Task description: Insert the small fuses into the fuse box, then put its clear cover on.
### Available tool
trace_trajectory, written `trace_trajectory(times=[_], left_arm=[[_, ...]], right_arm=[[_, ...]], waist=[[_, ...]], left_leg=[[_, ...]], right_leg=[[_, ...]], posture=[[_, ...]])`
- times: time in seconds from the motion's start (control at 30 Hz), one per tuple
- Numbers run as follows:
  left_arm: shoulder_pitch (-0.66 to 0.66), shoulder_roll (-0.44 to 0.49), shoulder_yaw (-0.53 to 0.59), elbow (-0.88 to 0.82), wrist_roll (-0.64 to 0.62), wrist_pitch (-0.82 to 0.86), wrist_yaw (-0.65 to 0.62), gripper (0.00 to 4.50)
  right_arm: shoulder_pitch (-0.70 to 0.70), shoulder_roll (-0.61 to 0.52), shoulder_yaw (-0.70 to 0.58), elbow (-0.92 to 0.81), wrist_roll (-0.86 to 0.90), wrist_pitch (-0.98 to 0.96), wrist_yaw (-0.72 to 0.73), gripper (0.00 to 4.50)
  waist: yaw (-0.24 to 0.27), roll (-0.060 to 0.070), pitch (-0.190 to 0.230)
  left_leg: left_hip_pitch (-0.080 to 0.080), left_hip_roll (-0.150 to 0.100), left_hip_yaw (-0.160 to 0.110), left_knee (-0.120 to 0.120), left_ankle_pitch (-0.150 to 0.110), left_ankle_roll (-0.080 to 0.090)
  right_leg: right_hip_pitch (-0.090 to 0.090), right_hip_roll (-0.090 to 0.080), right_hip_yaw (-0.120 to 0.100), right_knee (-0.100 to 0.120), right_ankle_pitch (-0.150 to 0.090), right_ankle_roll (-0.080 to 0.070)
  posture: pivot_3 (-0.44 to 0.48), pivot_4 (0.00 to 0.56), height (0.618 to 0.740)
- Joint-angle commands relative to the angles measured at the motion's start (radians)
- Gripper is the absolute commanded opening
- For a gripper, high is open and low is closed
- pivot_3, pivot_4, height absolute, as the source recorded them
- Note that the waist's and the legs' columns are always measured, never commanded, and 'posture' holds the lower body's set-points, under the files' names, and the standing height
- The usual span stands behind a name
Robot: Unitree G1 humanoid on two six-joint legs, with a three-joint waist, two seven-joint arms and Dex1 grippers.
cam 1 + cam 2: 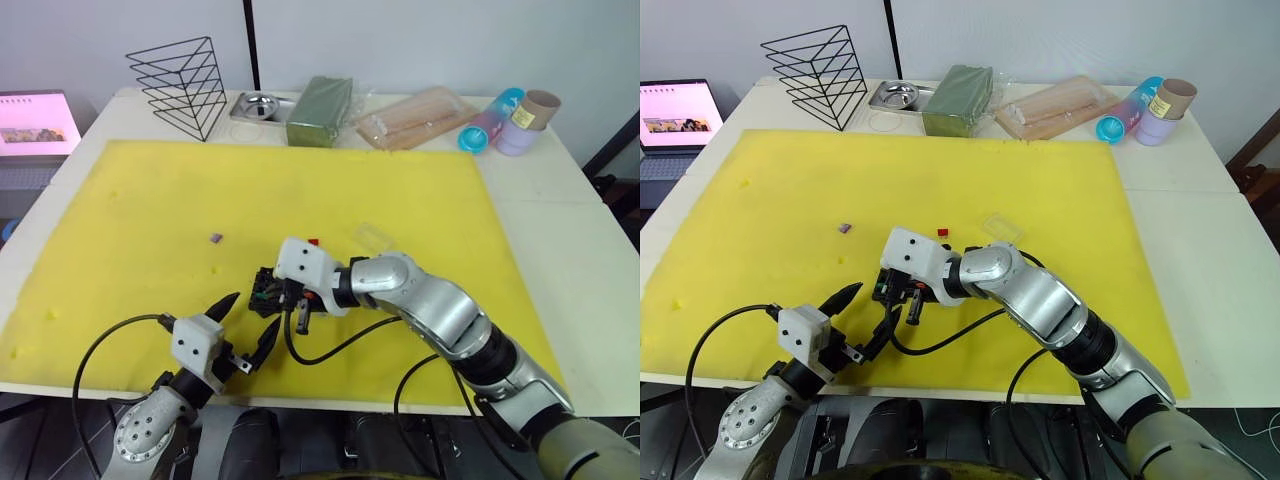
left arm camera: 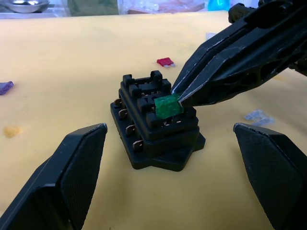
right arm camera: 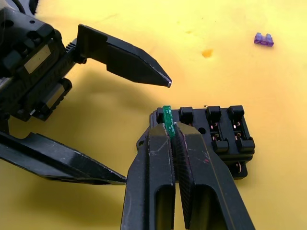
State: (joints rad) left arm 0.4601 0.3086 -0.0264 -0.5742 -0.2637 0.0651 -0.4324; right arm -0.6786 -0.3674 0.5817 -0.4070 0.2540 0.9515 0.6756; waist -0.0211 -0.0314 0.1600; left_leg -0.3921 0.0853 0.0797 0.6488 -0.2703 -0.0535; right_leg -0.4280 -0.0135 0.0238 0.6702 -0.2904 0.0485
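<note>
Left wrist view: right gripper [image 2: 178, 98] pinches the tiny green blade fuse [image 2: 167, 106] over the small black slotted fuse box [image 2: 156, 122] on yellow foam; left gripper [image 1: 247, 327] gapes empty. Keep blades vertical, press straight down

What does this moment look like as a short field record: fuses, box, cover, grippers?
stage: green fuse going into the box
green fuse: pinched by the right gripper, at a corner slot of the fuse box
purple fuse: loose on the yellow mat
red fuse: loose on the mat beyond the box
pale grey fuse: loose on the mat
clear cover: off the box, lying on the mat
left gripper: open, empty, near the box
</note>
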Motion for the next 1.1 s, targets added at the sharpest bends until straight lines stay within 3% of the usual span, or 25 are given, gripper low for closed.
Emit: trace_trajectory(times=[0.03,0.83,1.0,1.1], left_arm=[[0.005,0.003,-0.007,-0.047,-0.001,0.003,0.004,4.47],[0.029,0.0,0.003,-0.033,0.007,-0.019,-0.009,4.47],[0.033,-0.002,0.001,-0.041,0.008,-0.013,-0.005,4.5],[0.031,-0.002,0.002,-0.038,0.008,-0.013,-0.006,4.5]], right_arm=[[-0.002,-0.006,0.011,-0.026,-0.027,-0.022,-0.006,0.0],[-0.006,0.002,0.024,-0.032,-0.047,-0.015,0.013,0.0],[-0.006,0.021,-0.01,-0.026,-0.023,-0.006,0.019,1.38],[-0.007,0.032,-0.024,-0.029,-0.009,0.001,0.024,1.38]], waist=[[0.0,0.0,0.0],[0.0,0.0,0.0],[0.0,0.0,0.0],[0.0,0.0,0.0]], left_leg=[[0.0,0.0,0.0,0.0,0.0,0.0],[0.0,0.0,0.0,0.0,0.0,0.0],[0.0,0.0,0.0,0.0,0.0,0.0],[0.0,0.0,0.0,0.0,0.0,0.0]], right_leg=[[0.0,0.0,0.0,0.0,0.0,0.0],[0.0,0.0,0.0,0.0,0.0,0.0],[0.0,0.0,0.0,0.0,0.0,0.0],[0.0,0.0,0.0,0.0,0.0,0.0]], posture=[[0.0,0.15,0.74],[0.0,0.15,0.74],[0.0,0.15,0.74],[0.0,0.15,0.74]])
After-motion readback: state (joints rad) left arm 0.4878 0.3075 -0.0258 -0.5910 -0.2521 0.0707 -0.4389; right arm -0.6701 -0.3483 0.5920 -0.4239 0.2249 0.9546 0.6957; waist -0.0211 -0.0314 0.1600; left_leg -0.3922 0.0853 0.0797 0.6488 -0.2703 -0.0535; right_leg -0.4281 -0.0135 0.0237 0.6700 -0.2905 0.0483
